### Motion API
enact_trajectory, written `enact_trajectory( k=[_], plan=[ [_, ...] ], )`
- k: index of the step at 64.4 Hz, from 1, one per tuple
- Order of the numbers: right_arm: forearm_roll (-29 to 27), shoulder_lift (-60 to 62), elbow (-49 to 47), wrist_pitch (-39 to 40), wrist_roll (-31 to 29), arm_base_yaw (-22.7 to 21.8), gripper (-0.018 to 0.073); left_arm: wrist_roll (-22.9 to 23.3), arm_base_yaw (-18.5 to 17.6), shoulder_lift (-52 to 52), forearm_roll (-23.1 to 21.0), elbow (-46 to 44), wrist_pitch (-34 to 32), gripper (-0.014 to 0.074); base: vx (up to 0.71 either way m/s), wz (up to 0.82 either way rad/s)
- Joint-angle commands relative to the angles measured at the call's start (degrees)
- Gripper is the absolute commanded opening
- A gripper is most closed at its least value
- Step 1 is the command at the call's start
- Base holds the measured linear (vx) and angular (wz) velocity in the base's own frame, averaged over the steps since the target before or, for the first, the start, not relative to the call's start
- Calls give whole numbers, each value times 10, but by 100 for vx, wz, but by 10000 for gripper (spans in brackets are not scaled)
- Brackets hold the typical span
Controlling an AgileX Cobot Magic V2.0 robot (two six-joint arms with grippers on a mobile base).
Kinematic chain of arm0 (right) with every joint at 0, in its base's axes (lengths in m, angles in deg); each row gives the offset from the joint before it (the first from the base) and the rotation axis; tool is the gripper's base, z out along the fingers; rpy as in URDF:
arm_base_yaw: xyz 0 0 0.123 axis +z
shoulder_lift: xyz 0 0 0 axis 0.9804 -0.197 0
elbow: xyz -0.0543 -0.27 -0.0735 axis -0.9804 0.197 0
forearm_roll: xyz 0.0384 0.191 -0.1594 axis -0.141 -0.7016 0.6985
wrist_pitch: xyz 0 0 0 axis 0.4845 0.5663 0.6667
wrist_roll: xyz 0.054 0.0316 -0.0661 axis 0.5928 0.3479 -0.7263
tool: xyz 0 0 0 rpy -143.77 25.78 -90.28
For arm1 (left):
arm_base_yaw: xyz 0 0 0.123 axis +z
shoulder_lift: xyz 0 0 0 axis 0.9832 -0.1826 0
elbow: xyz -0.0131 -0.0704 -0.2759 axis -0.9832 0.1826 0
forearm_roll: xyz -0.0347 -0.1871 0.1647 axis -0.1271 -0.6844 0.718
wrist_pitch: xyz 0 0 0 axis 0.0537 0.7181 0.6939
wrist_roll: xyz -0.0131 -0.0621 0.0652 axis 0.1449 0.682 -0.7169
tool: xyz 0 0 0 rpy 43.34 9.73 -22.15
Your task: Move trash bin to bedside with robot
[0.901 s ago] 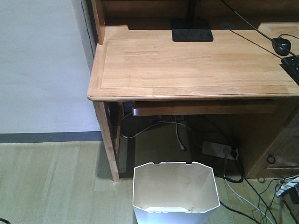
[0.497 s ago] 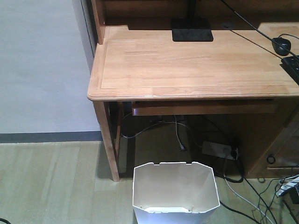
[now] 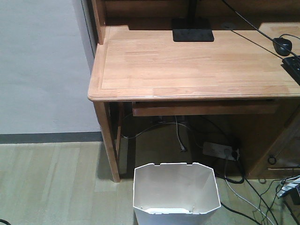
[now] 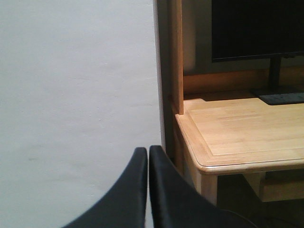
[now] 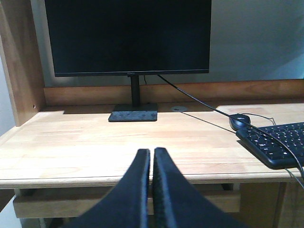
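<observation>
Grippers: the left gripper [image 4: 147,152] has both black fingers pressed tip to tip with nothing between them. It hangs in front of the pale wall [image 4: 71,71], just left of the desk corner. The right gripper [image 5: 151,152] is likewise clamped flat on itself and empty. It points at the desk's front edge, roughly in line with the monitor stand.

The trash bin [image 3: 173,185] is upright on the wood-look floor [image 3: 47,183], mouth open and cream inside. It sits at the bottom of the front view, its lower part cut off by the frame edge. It stands just in front of the desk [image 3: 187,65], below the left half of the tabletop. It is to the right of the left front leg [image 3: 108,140] and apart from it.

Behind the bin, under the desk, a white power strip [image 3: 219,150] lies on the floor among black and white cables [image 3: 177,136].

On the tabletop are the black stand base [image 3: 192,35], the mouse [image 3: 282,45] and a keyboard [image 3: 293,65] at the right edge. The right wrist view shows the monitor [image 5: 128,35] with a dark screen at the back of the desk.

Farthest off, a dark baseboard [image 3: 47,137] runs along the foot of the wall, left of the desk.
</observation>
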Motion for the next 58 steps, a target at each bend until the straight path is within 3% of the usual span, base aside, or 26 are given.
enact_trajectory(
  k=[1, 26, 58],
  plan=[
    [0, 6, 0, 48, -1, 1, -8, 8, -4, 9, -5, 7, -43, -6, 0, 0],
    [0, -20, -52, 75, -12, 1, -8, 8, -4, 9, -5, 7, -43, -6, 0, 0],
    [0, -350, -222, 9, -37, 1, -8, 8, -4, 9, -5, 7, -43, -6, 0, 0]
  ],
)
